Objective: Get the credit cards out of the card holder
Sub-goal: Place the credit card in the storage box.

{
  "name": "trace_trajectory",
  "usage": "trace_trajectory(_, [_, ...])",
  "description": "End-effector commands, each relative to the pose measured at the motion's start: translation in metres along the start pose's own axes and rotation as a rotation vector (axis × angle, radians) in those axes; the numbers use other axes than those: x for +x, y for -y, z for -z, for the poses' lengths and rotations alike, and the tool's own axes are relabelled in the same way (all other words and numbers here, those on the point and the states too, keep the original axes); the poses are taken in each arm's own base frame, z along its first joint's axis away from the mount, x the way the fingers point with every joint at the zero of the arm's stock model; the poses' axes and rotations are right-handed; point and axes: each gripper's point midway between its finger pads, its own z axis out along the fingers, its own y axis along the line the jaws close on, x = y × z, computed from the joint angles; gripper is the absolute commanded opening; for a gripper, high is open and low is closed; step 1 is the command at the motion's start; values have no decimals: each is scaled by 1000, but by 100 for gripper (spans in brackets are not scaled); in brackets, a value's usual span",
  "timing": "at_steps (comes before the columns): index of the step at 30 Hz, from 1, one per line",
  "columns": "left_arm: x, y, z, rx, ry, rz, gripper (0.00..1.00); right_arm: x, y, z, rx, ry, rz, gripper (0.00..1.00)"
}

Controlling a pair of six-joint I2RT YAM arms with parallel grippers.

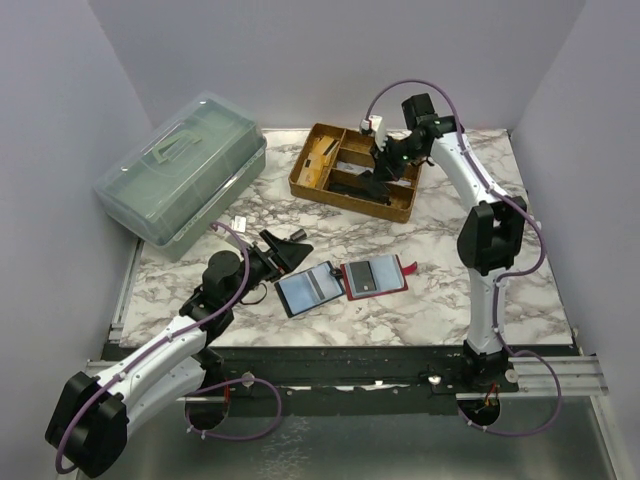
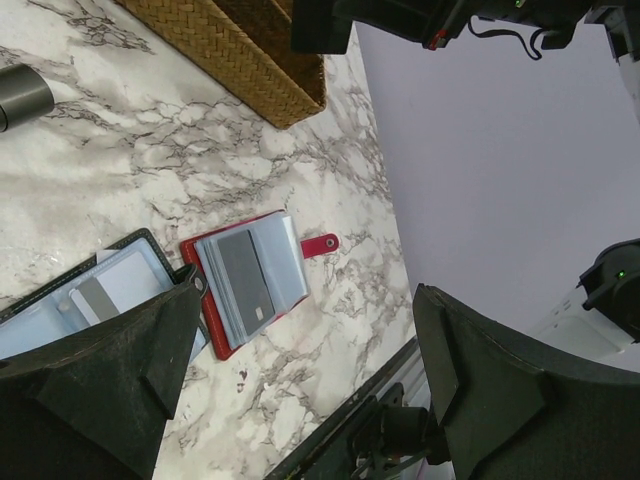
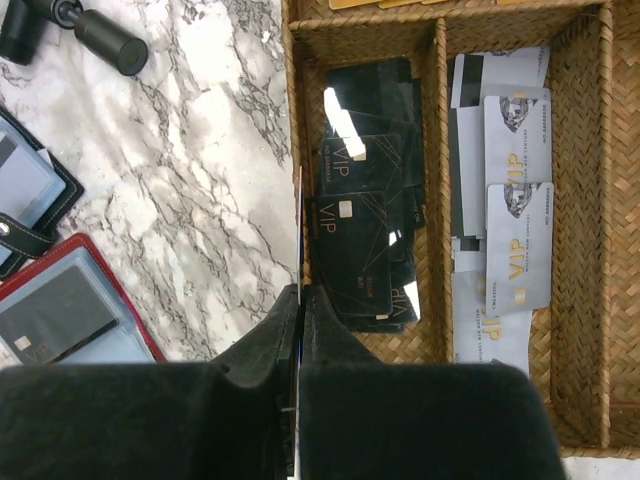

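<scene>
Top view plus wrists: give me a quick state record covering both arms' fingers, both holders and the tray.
left fingers: open, empty, next to the black card holder
right fingers: shut on what looks like a thin card seen edge-on, at the woven tray
black card holder: open flat, pale cards in sleeves
red card holder: open flat beside the black one, dark card in sleeve
woven tray: dark cards in one compartment, pale cards in the next
storage box: lid on, far left

Dark card [image 2: 243, 283] in red holder [image 2: 320, 243] (open)
</scene>
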Motion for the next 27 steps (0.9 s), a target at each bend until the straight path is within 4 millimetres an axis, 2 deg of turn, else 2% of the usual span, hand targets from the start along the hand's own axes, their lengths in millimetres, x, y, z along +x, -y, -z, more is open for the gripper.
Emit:
trace_trajectory(1, [-1, 5, 2, 17, -8, -1, 94, -7, 9, 9, 61, 12, 2, 0])
trace_trajectory(5, [1, 4, 0, 9, -21, 10, 94, 14, 37, 1, 147, -87, 33, 1])
trace_trajectory(9, [3, 3, -2, 2, -31, 20, 95, 37, 50, -11, 155, -173, 67, 3])
trace_trajectory(18, [6, 0, -3, -6, -40, 37, 94, 55, 23, -37, -31, -207, 113, 5])
trace_trajectory(20, [6, -1, -3, -8, -40, 37, 95, 58, 23, -43, -28, -222, 115, 10])
trace_trajectory(22, [5, -2, -4, -14, -35, 48, 95, 59, 43, -47, 78, -253, 82, 18])
trace_trajectory(23, [5, -2, -4, -19, -33, 59, 95, 61, 63, -43, 190, -282, 46, 20])
trace_trajectory(25, [6, -3, -5, -23, -36, 78, 95, 50, 88, -33, 333, -272, 5, 29])
trace_trajectory(27, [8, -4, -7, -29, -44, 99, 96, 35, 98, -20, 424, -230, -30, 32])
